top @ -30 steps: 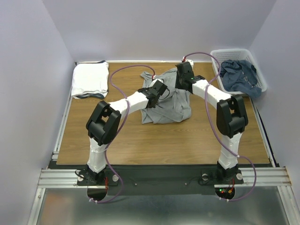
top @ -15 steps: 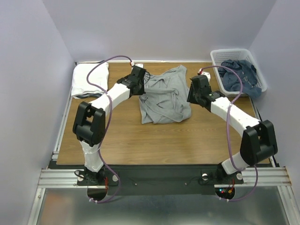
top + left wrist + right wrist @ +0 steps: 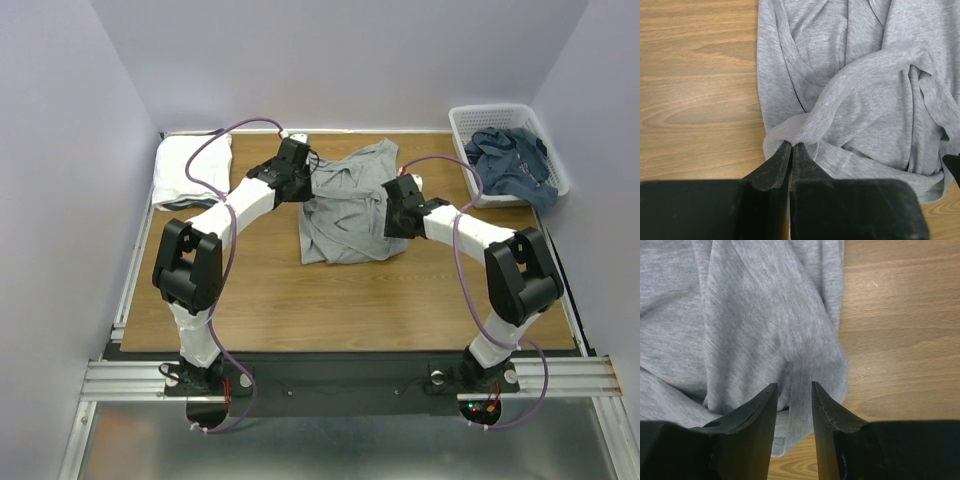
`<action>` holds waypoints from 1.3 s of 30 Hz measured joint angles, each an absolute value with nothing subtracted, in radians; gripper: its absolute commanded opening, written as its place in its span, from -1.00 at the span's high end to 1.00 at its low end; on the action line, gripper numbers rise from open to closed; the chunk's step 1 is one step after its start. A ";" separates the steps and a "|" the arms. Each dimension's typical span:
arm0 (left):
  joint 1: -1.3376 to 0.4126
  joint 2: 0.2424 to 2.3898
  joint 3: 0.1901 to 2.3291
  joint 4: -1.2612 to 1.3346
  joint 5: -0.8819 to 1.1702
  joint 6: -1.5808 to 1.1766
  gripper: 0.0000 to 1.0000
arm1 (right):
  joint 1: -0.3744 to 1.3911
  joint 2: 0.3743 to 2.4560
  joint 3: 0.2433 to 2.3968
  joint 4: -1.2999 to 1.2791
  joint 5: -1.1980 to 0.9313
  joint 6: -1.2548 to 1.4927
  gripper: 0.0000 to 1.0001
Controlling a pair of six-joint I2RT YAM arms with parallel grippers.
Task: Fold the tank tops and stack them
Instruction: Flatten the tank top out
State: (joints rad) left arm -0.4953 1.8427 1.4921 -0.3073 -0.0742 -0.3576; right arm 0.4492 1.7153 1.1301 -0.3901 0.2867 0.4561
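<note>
A heather grey tank top (image 3: 345, 228) lies crumpled in the middle of the wooden table (image 3: 300, 295). My left gripper (image 3: 306, 183) is at its back left edge. In the left wrist view this gripper (image 3: 791, 145) is shut on a pinched-up fold of the grey tank top (image 3: 865, 90). My right gripper (image 3: 387, 221) is at the garment's right edge. Seen from the right wrist, it (image 3: 792, 386) stands open, its fingers straddling a ridge of grey fabric (image 3: 740, 315) near the hem without closing on it.
A folded white stack (image 3: 190, 168) sits at the back left corner. A white lattice basket (image 3: 466, 122) at the back right holds a crumpled dusty blue garment (image 3: 512, 160). Purple cables loop over both arms.
Both arms swung outward from above the garment. The left gripper then stayed at the top's left edge, while the right gripper came back in to its right edge.
</note>
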 measured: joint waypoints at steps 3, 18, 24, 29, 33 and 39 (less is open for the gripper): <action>-0.488 1.843 1.492 -0.307 -0.065 -0.358 1.00 | 0.455 1.709 1.106 -0.385 0.287 0.468 0.07; -0.474 1.843 1.492 -0.308 -0.052 -0.358 1.00 | 0.459 1.676 1.013 -0.382 0.308 0.506 0.55; -0.455 1.843 1.492 -0.309 -0.053 -0.358 1.00 | 0.459 1.637 0.962 -0.385 0.347 0.524 0.74; -0.431 1.841 1.490 -0.311 -0.053 -0.358 1.00 | 0.459 1.584 0.928 -0.392 0.387 0.534 0.92; -0.412 1.822 1.475 -0.319 -0.053 -0.358 1.00 | 0.459 1.518 0.925 -0.409 0.434 0.540 0.99; -0.377 1.716 1.468 -0.347 -0.054 -0.360 1.00 | 0.445 1.412 1.054 -0.518 0.509 0.524 0.99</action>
